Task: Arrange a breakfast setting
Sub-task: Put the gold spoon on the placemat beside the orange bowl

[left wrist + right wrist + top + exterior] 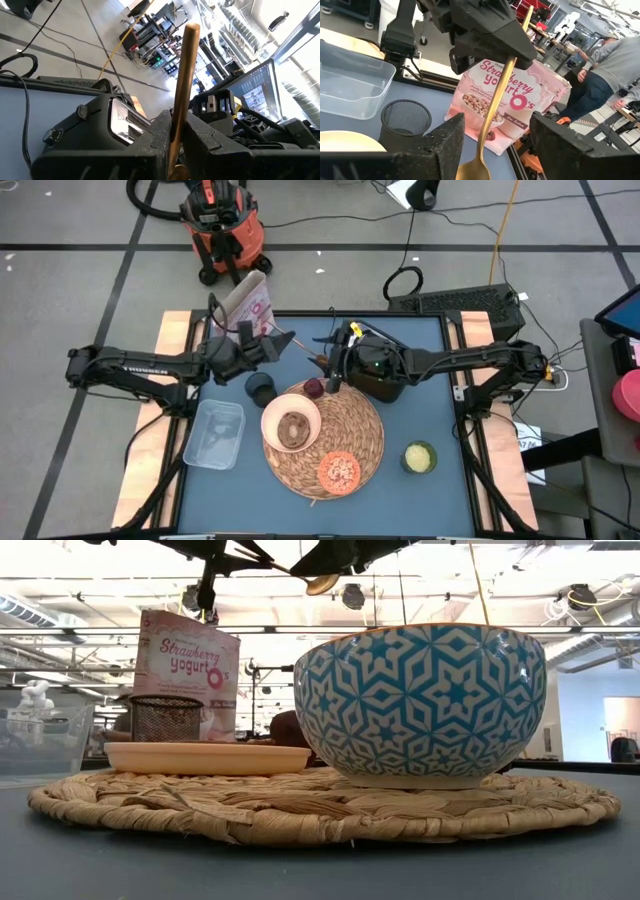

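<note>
My left gripper (272, 346) is shut on the gold metal spoon (305, 356) above the table's far middle. The spoon's bowl (474, 170) lies between the part-open fingers of my right gripper (333, 370), and I see no touch there. On the round straw placemat (358, 430) stand the cream bowl (290, 423), the small orange dish (338, 471) and the dark-red fruit (313, 388). The dark cup (261, 388) stands left of the mat. The pink-white cereal box (250, 300) stands upright at the far left. My left gripper pinches the spoon's handle (178, 112) between its two fingers, about midway along it. The fingers come roughly level from the table's left and lie across the handle. The handle's free end (192, 30) sticks out past the fingers. The spoon hangs clear of the table, its bowl end slanting down toward my right gripper.
A clear plastic tub (215, 433) lies at the left of the blue table top. A small green-yellow cup (419, 457) stands right of the mat. People stand in the room beyond the table (605, 65).
</note>
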You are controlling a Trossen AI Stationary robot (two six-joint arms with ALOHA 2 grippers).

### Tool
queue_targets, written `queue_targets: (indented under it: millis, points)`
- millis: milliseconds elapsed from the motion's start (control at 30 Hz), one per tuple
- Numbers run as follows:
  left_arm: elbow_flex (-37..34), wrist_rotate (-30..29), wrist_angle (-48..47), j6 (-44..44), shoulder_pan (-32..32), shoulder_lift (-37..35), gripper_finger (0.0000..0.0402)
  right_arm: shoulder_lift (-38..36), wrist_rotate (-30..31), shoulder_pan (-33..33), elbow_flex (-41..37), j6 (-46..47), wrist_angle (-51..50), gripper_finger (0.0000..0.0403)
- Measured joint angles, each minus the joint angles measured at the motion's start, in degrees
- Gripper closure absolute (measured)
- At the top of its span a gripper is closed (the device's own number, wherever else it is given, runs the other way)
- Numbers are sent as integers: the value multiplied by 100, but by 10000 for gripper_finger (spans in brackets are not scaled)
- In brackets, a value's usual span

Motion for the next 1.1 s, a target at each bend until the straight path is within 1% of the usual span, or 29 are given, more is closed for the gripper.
queue_targets:
  millis: [167, 300, 433, 667, 900, 1000, 1100]
  points:
    - [0, 0, 2, -1, 0, 0, 364, 0, -2, 0, -2, 0, 0, 201]
    - [0, 0, 33, -1, 0, 41, 364, 0, -30, 0, -62, 2, 51, 204]
    - [-2, 7, 197, -41, -2, 193, 364, 2, -326, -4, -229, -17, 39, 204]
    - [-2, 137, 341, -191, -4, 448, 364, 2, -280, -72, -251, -34, 51, 204]
    - [-2, 207, 415, -193, -64, 454, 364, 0, -276, -116, -251, -22, -84, 206]
    - [-2, 205, 415, -198, -68, 450, 364, 0, -272, -116, -251, -22, -79, 219]
    - [-2, 203, 408, -194, -68, 450, 364, 0, -271, -116, -250, -22, -89, 246]
